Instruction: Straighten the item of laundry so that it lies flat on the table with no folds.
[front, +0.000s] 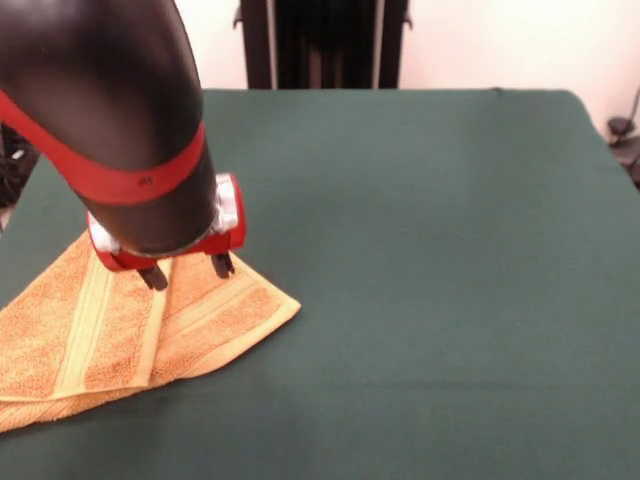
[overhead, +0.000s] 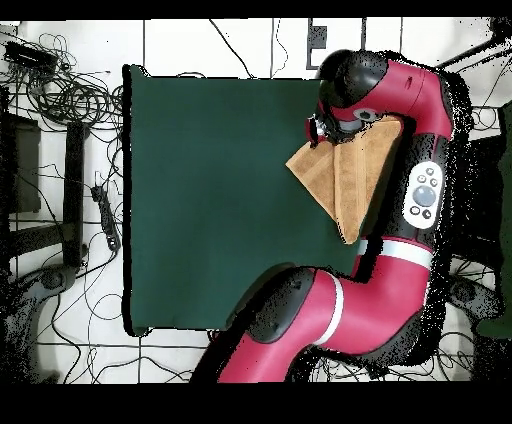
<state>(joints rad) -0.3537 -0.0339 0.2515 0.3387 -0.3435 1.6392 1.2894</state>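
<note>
The item of laundry (front: 120, 330) is an orange-tan towel at the table's left front, folded over itself, with one layer lying across another and a corner pointing right. In the overhead view the towel (overhead: 345, 175) lies at the right edge of the table (overhead: 220, 200), partly under the arm. My gripper (front: 187, 271) hangs just above the towel's upper fold, its two dark fingertips (front: 153, 278) spread apart with nothing between them. The green table (front: 430, 280) stretches wide to the right.
The red and black arm (overhead: 400, 210) curves over the table's right side in the overhead view and covers part of the towel. Cables and stands (overhead: 60, 110) lie off the table's left side.
</note>
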